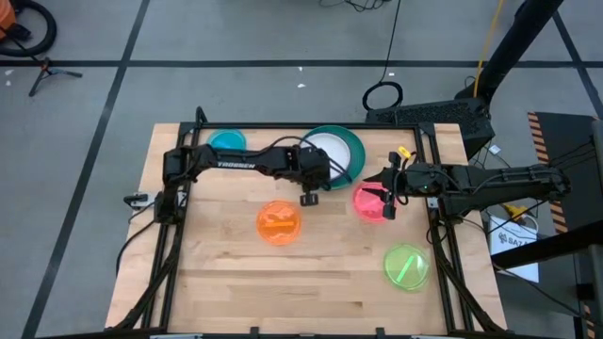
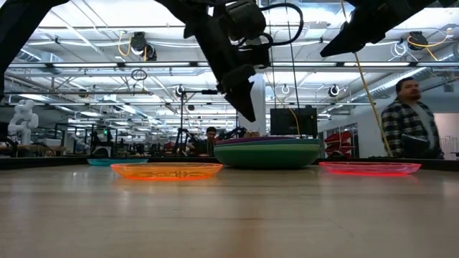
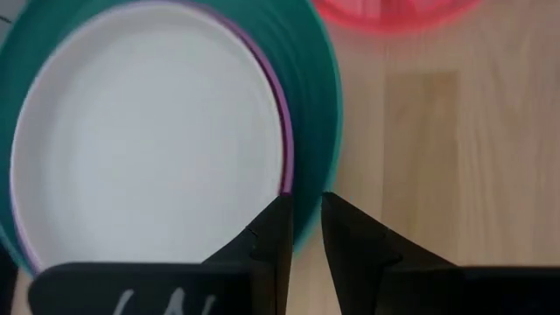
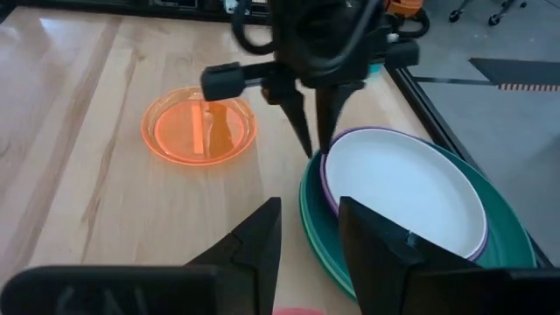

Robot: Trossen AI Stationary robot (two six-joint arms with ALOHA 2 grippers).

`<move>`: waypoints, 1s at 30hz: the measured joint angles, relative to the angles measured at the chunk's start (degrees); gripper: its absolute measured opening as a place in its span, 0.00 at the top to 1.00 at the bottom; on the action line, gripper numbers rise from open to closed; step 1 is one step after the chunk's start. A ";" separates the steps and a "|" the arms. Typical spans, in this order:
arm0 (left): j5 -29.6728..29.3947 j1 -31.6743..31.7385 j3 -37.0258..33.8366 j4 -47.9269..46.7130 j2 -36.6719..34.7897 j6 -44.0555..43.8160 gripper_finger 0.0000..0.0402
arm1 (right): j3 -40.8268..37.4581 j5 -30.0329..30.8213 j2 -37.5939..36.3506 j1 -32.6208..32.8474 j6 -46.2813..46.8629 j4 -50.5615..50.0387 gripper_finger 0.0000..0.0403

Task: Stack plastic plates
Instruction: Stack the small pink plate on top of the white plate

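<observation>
A stack of plates (image 1: 352, 151) stands at the table's far middle, a white plate (image 3: 149, 149) on top, a purple rim (image 3: 283, 131) and a teal plate (image 4: 503, 241) under it. A blue plate (image 1: 226, 141), an orange plate (image 1: 279, 222), a pink plate (image 1: 367, 202) and a lime plate (image 1: 407, 266) lie singly on the wood. My left gripper (image 3: 306, 223) points down over the stack's near-left rim, narrowly open, above it in the low view (image 2: 245, 107). My right gripper (image 1: 388, 200) hovers over the pink plate, open and empty (image 4: 311, 223).
The table's near half is bare wood between the orange and lime plates. Black frame rails run along the left and right edges (image 1: 443, 235). Beyond the table, a person (image 2: 409, 118) stands in the room at the right.
</observation>
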 joint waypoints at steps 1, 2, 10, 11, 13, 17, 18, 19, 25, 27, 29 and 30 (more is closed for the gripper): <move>-0.55 -0.29 0.00 -1.13 0.00 0.10 0.82 | 0.00 0.00 0.00 -0.02 0.61 0.03 0.73; -0.85 -0.57 0.00 -2.32 0.00 0.11 0.82 | 0.00 0.00 0.00 -0.02 1.27 0.03 0.73; -2.78 -3.78 -4.99 -6.44 -8.62 -0.15 0.82 | 0.00 0.12 0.00 -0.01 6.46 0.18 0.73; -2.90 -4.02 -6.48 -5.91 -10.36 -0.31 0.82 | 0.00 0.13 0.02 -0.02 7.17 0.23 0.73; -3.16 -4.30 -10.17 -3.72 -14.58 -0.93 0.82 | 0.00 0.18 0.28 -0.02 8.62 0.49 0.73; -3.61 -4.74 -18.38 2.48 -23.20 -2.77 0.82 | 0.00 0.26 1.42 -0.02 10.79 1.77 0.73; -3.61 -4.85 -20.44 3.59 -25.03 -3.49 0.82 | 0.00 0.26 1.91 -0.02 11.39 2.74 0.73; -3.59 -4.98 -22.41 4.48 -26.88 -4.12 0.82 | 0.00 0.26 2.46 -0.02 12.06 3.69 0.73; -6.95 -7.03 -31.88 8.03 -36.37 -6.94 0.82 | 0.00 -0.42 7.45 0.13 17.64 10.51 0.73; -8.58 -8.07 -34.45 8.21 -38.80 -7.46 0.82 | 0.00 -1.62 9.47 0.34 20.29 12.02 0.73; -10.30 -8.99 -36.79 8.71 -41.10 -7.91 0.82 | 0.02 -1.69 11.76 0.77 23.32 13.91 0.73; -10.96 -9.48 -38.14 8.96 -42.44 -8.13 0.82 | 0.04 -1.75 12.70 1.05 25.01 14.35 0.73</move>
